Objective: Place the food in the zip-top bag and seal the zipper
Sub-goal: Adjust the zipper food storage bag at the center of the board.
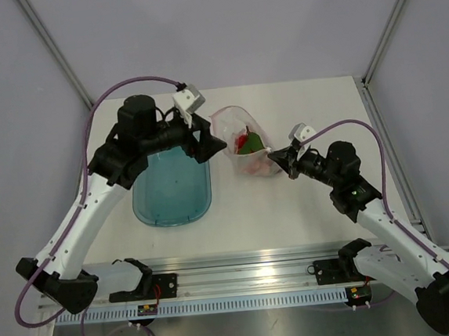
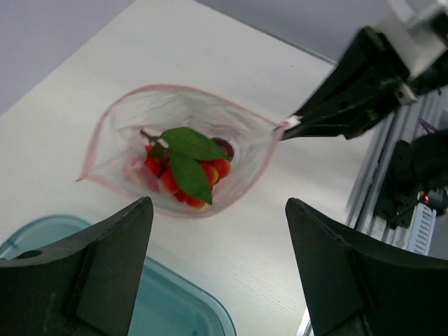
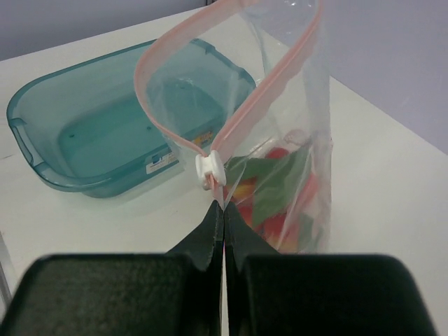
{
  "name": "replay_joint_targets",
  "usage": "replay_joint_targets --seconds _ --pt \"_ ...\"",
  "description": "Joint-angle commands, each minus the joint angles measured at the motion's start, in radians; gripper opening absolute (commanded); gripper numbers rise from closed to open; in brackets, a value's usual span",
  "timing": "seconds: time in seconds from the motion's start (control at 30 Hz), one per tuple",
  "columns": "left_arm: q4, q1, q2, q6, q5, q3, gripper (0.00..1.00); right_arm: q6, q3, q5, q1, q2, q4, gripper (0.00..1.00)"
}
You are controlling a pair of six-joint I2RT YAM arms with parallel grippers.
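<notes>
The zip-top bag stands on the counter just beside the teal tray, at the tray's right in the top view. Its mouth gapes wide, and the zipper is unsealed, looping open around the rim. Down inside lies the food: red and orange pieces under green leaves. The right pincer is pressed together on the bag's corner, on the side away from the tray, just below the white slider. The left pincer hangs above the tray's edge nearest the bag, fingers spread wide, gripping nothing. The bag's open mouth shows between them.
</notes>
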Motion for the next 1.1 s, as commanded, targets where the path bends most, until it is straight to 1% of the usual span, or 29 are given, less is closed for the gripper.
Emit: replay_joint_targets --seconds 0.0,0.03,0.1,0.13,0.17,0.2,0.23,0.33,0.47,0.57,0.63,0.7,0.77,0.9,0.93,1.07 --pt "0.0 -0.142 0.024 0.195 -0.032 0.045 0.75 -0.062 0.061 -0.04 -0.006 -0.037 -0.099 0.0" --pt "0.006 -0.173 0.035 0.254 -0.081 0.048 0.74 -0.064 0.062 -0.04 -0.006 -0.039 -0.1 0.0" --pt "0.029 -0.249 0.065 0.305 -0.144 0.035 0.73 -0.062 0.062 -0.035 -0.007 -0.05 -0.106 0.0" --pt "0.063 -0.268 0.073 0.346 -0.187 0.03 0.73 -0.061 0.061 -0.035 -0.008 -0.056 -0.11 0.0" --pt "0.078 -0.282 0.079 0.359 -0.19 0.028 0.73 -0.061 0.059 -0.032 -0.008 -0.063 -0.113 0.0" --pt "0.086 -0.289 0.093 0.376 -0.166 0.028 0.73 -0.059 0.055 -0.026 -0.008 -0.069 -0.113 0.0" --pt "0.113 -0.291 0.093 0.418 -0.111 0.01 0.73 -0.058 0.053 -0.023 -0.006 -0.073 -0.114 0.0" --pt "0.213 -0.308 0.088 0.481 -0.069 -0.054 0.73 -0.051 0.048 -0.02 -0.006 -0.083 -0.113 0.0" --pt "0.222 -0.317 0.118 0.541 -0.006 -0.062 0.71 -0.042 0.048 -0.023 -0.008 -0.083 -0.103 0.0" --pt "0.241 -0.334 0.124 0.587 0.005 -0.085 0.7 -0.034 0.048 -0.032 -0.007 -0.077 -0.09 0.0" --pt "0.282 -0.346 0.118 0.606 -0.014 -0.103 0.7 -0.031 0.05 -0.038 -0.006 -0.07 -0.087 0.0" --pt "0.316 -0.357 0.111 0.615 -0.003 -0.122 0.69 -0.027 0.053 -0.046 -0.008 -0.066 -0.083 0.0" --pt "0.307 -0.368 0.137 0.629 0.003 -0.11 0.68 -0.025 0.051 -0.051 -0.007 -0.063 -0.08 0.0" --pt "0.198 -0.388 0.211 0.676 0.005 -0.018 0.63 -0.028 0.053 -0.06 -0.008 -0.057 -0.08 0.0" --pt "0.193 -0.391 0.219 0.678 0.002 -0.015 0.61 -0.028 0.053 -0.057 -0.008 -0.057 -0.079 0.0" --pt "0.201 -0.392 0.237 0.675 -0.002 -0.016 0.59 -0.027 0.053 -0.055 -0.006 -0.062 -0.077 0.0"
